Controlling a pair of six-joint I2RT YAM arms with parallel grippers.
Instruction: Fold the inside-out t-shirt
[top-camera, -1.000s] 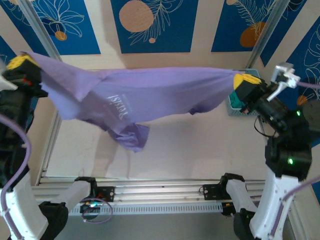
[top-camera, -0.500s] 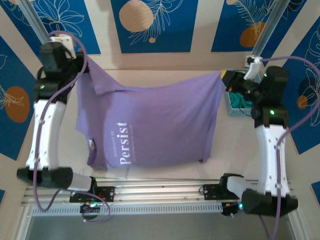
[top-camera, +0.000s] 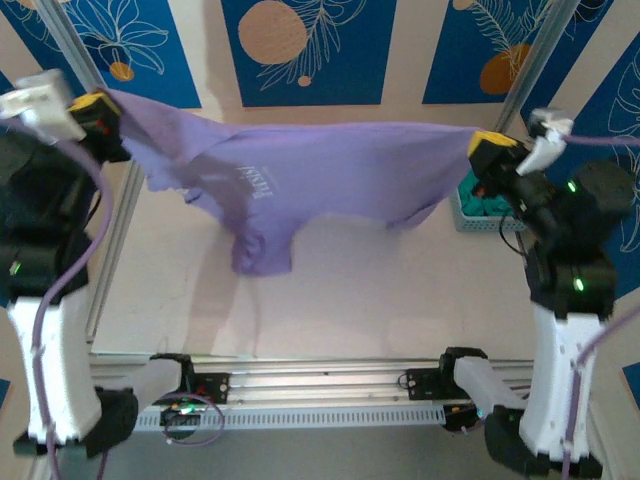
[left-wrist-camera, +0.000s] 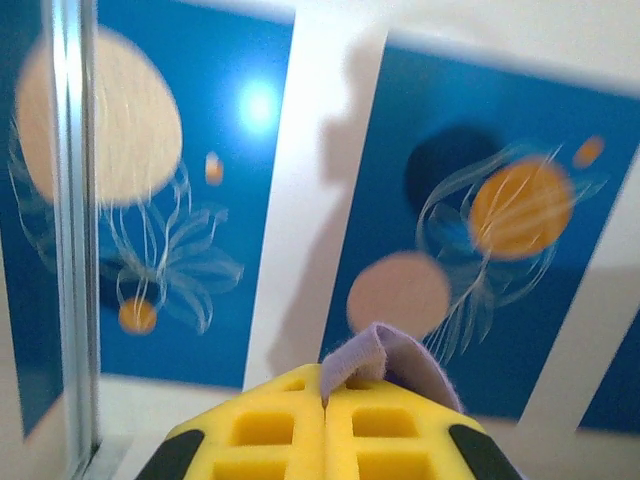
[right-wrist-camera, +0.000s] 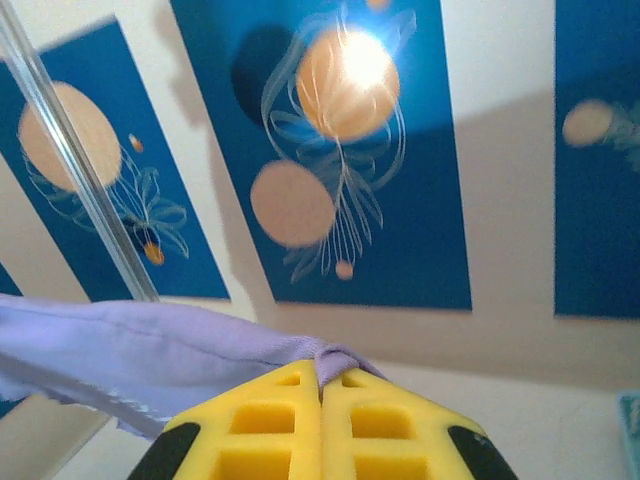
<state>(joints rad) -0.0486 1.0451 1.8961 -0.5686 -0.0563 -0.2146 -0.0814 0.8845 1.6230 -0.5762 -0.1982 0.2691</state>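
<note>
The lavender t-shirt (top-camera: 320, 170) hangs stretched in the air between both arms, high over the table, with faint white lettering (top-camera: 248, 180) showing and a bunched part (top-camera: 260, 252) drooping at the left. My left gripper (top-camera: 100, 112) is shut on its left corner; a fold of lavender cloth (left-wrist-camera: 390, 355) sticks out between the yellow pads (left-wrist-camera: 270, 430). My right gripper (top-camera: 490, 155) is shut on the right corner, where the cloth (right-wrist-camera: 150, 350) runs off to the left from the yellow fingertips (right-wrist-camera: 380, 425).
A teal basket (top-camera: 478, 208) holding a teal-green garment stands at the table's right edge, below the right gripper. Aluminium posts (top-camera: 85, 60) rise at the back corners. The pale tabletop (top-camera: 380, 300) lies beneath the shirt. Blue patterned wall panels (top-camera: 305, 50) are behind.
The shirt went from hanging low and flat with its lettering facing the camera to being lifted and pulled out horizontally. Both arms swung up and outward.
</note>
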